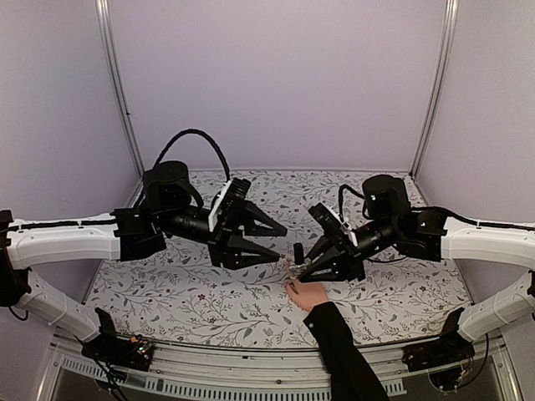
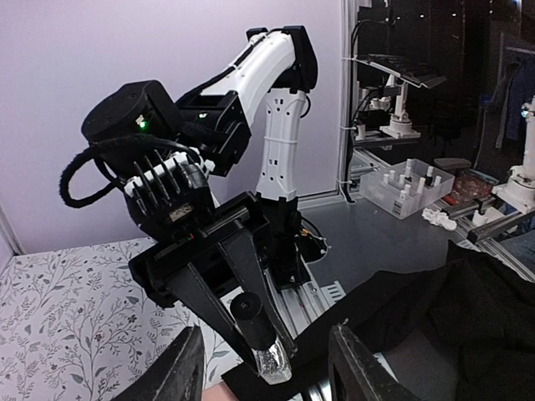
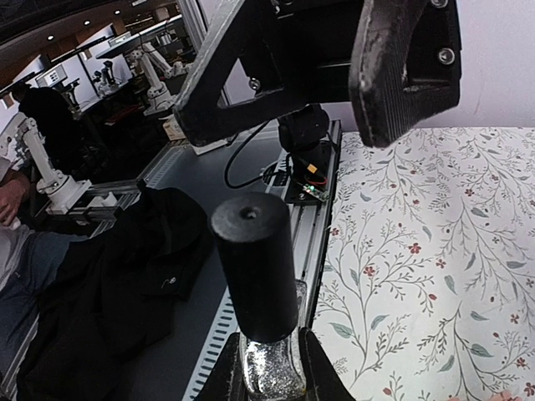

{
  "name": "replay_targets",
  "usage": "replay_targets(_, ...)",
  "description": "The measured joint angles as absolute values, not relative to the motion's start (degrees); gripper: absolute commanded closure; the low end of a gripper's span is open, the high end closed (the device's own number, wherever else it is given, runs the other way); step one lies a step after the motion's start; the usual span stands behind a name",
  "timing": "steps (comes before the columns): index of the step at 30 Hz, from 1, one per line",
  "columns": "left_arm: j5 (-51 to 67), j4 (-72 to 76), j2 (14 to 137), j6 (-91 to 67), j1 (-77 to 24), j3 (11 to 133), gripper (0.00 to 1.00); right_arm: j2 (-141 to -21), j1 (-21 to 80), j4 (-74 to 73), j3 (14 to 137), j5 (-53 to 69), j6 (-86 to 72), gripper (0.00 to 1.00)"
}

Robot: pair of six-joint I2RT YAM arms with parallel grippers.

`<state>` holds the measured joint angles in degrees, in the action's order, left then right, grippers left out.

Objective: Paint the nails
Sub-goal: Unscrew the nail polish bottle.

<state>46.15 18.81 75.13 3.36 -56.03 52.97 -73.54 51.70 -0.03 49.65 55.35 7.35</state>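
**Item 1. Hand [image 1: 308,296], black sleeve [image 1: 343,355].** It is raised above the floral table cover [image 1: 192,301], fingers toward the grippers. The nails [image 1: 292,286] sit at the finger ends, just beside and below the right gripper. They are too small to tell apart from above. No polish can be judged on them.

**Item 2. Right gripper [image 1: 301,267].** It is pinching the glitter-filled glass body of a small bottle [image 3: 269,368], roughly upright. The black cap [image 3: 255,263] is on and stands free above the fingers.

**Item 3. Left gripper [image 1: 282,244].** Its jaws are spread. The cap is still ahead of both fingertips and neither touches it.

**Step in hand, as judged:** taking the cap, with its brush, off the bottle.
- Centre your left jaws on the cap's mid-height before closing, so both pads land flat.
- Keep the right pinch firm on the glass; it looks smooth and likely to slip or turn.
- Twist about the cap's own axis, then draw straight along it so the brush clears the neck.
- Keep the bottle from tipping further, since the hand lies directly beneath.

**Item 4. Writing.**
- Bottle and cap: no brand or label visible.
- Small plate [image 2: 180,214] on the right wrist housing: too small to read.
- Far benches beyond the table: nothing legible.
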Motion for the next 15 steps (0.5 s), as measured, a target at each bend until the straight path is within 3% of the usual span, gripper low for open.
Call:
replay_targets(5,49.5,18.17,78.63,4.21,-57.08,55.29,0.55,-75.16,52.51,-2.55,51.64,57.8,8.45,1.0)
replay_targets(15,52.9,17.37,82.96,4.1,-58.41,58.24,0.86,-76.71,53.32,-4.54,53.32,59.13,10.22,1.0)
